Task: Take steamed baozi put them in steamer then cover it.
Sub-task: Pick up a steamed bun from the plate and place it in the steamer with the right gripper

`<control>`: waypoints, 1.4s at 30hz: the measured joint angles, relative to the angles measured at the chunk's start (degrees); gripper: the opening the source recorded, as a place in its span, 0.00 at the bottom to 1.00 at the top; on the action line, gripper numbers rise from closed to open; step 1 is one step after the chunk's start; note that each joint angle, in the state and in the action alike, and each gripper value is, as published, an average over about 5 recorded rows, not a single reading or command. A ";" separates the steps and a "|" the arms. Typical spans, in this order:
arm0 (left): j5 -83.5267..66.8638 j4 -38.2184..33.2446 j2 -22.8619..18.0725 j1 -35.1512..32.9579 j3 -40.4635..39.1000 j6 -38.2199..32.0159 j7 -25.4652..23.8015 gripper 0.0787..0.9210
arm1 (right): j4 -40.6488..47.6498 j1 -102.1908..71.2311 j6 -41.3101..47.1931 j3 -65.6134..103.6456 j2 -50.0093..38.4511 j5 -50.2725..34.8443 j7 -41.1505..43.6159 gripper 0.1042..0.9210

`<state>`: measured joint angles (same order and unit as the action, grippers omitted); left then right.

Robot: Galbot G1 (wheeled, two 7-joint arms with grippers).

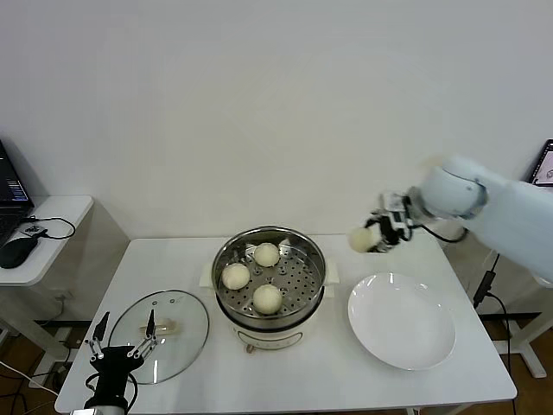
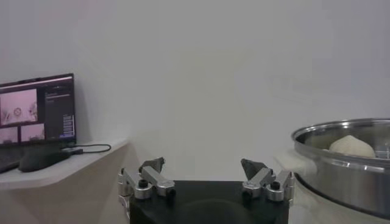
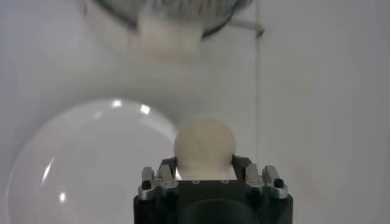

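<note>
Gripping a round baozi point(image 1: 360, 239) above the table, right gripper point(image 1: 373, 236) jaws clamped; left gripper point(image 1: 121, 339) jaws apart

Cream-white baozi point(image 1: 267, 298); shiny steel steamer point(image 1: 226, 259) (perforated tray); white plate point(image 1: 402, 322).

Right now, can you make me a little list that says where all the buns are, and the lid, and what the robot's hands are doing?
buns in steamer: three baozi
fourth baozi: gripped by right gripper, in the air above the table between steamer and plate
white plate: no buns on it
glass lid: flat on table, left of steamer
left gripper: open, near the lid, holding nothing
</note>
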<state>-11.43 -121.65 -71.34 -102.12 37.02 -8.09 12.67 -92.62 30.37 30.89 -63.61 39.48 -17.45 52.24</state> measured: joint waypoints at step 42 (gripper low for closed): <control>-1.00 -1.01 -1.23 -0.31 1.25 -0.07 0.15 0.88 | 7.59 -4.94 10.42 -7.77 19.92 -6.47 -8.78 0.64</control>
<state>-12.43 -122.66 -72.56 -102.43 38.27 -8.16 12.82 -85.03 25.43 41.31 -71.37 59.41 -23.92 43.47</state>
